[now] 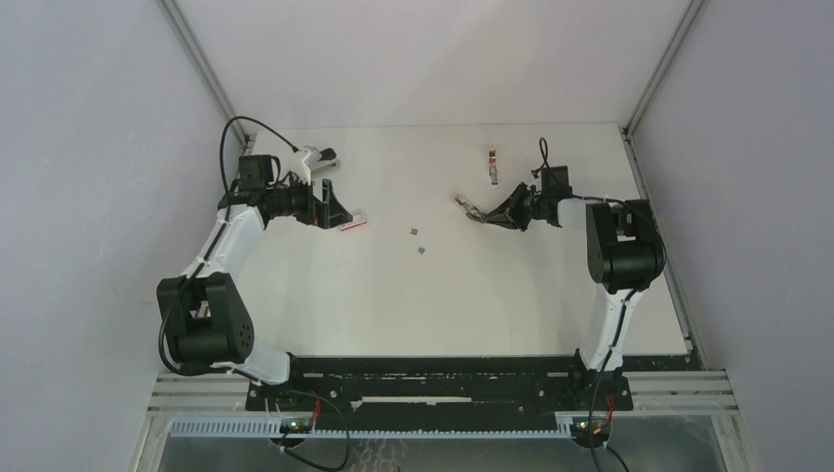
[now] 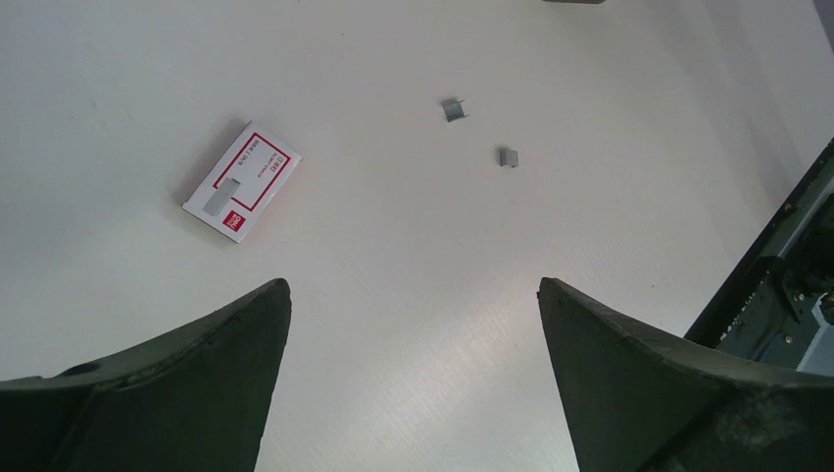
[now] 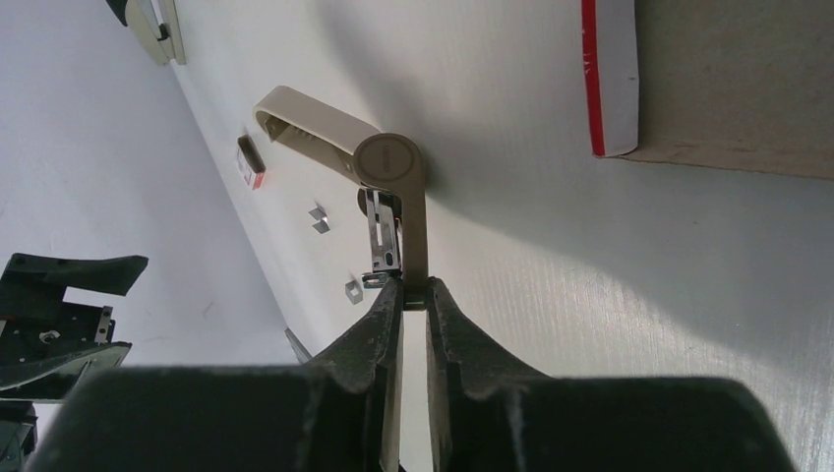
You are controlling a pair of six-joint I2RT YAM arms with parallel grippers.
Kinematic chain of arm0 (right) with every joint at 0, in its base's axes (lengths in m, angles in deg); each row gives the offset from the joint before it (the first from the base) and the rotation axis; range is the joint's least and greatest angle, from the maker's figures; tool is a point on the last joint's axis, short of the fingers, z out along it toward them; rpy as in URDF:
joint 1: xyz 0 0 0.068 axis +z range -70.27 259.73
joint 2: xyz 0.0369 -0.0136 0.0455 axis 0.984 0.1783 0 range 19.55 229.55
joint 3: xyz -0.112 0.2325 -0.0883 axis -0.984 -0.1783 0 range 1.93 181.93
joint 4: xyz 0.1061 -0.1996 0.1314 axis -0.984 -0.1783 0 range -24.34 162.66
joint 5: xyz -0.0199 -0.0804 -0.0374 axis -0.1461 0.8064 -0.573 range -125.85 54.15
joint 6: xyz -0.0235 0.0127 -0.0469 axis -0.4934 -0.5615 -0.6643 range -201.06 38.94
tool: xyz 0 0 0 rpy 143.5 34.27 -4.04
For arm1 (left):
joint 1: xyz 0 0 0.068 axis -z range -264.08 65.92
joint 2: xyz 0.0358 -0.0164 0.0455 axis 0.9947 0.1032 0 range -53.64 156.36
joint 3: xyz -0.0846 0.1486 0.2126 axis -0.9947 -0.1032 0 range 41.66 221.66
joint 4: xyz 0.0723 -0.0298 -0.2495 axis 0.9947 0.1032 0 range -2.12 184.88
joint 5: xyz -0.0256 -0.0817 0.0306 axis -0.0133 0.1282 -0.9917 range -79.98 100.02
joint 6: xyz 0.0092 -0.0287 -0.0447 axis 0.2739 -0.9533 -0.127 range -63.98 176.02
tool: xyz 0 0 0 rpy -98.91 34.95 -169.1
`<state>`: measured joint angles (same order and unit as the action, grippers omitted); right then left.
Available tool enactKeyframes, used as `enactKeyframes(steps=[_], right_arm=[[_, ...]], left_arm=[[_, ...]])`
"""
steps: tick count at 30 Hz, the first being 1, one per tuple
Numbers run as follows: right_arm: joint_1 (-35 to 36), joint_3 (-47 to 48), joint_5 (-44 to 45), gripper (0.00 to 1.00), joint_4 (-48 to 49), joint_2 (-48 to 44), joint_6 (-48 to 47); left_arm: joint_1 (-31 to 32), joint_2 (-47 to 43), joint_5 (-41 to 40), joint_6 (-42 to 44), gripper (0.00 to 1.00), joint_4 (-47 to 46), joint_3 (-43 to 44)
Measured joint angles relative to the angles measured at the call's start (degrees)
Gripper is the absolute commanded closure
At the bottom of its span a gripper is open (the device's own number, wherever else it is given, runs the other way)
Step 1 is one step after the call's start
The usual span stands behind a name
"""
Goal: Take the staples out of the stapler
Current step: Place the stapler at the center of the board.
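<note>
The beige stapler point(image 3: 393, 162) is swung open, its lid point(image 3: 315, 123) folded back and the metal magazine point(image 3: 382, 231) bared. My right gripper point(image 3: 413, 287) is shut on the end of its beige base. In the top view this stapler point(image 1: 466, 205) sits just left of the right gripper point(image 1: 482, 212). Short silver staples point(image 1: 414, 232) point(image 1: 421, 250) lie loose on the table's middle. The left wrist view shows the staples point(image 2: 452, 109) point(image 2: 507, 156) ahead of my left gripper point(image 2: 413, 295), which hangs open over bare table. The same staples lie left of the right fingertips.
A pink-and-white box point(image 2: 241, 182) lies by the left gripper point(image 1: 337, 214). A second small box point(image 1: 492, 165) sits at the back, looming large in the right wrist view point(image 3: 688, 79). Another pale stapler-like object point(image 1: 317, 157) rests behind the left arm.
</note>
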<state>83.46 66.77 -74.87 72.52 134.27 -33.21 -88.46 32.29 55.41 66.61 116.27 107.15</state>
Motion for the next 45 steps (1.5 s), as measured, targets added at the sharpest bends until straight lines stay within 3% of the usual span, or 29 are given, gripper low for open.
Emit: enactKeyframes(steps=[20, 29, 35, 45], right_arm=[[-0.66, -2.45, 0.46, 0.78, -0.04, -0.13, -0.09], [-0.63, -3.41, 1.73, 0.70, -2.60, -4.52, -2.93], [1.90, -3.41, 6.32, 0.58, -7.37, -10.56, -11.15], [11.76, 1.86, 20.81, 0.48, -15.76, -15.19, -27.71]], left_arm=[[0.00, -0.22, 0.31, -0.04, 0.00, 0.00, -0.13], [0.00, -0.61, 0.42, -0.04, 0.00, -0.02, -0.13], [0.00, -0.68, 0.42, -0.04, 0.00, 0.00, -0.13], [0.00, -3.06, 0.26, 0.09, 0.00, 0.00, -0.13]])
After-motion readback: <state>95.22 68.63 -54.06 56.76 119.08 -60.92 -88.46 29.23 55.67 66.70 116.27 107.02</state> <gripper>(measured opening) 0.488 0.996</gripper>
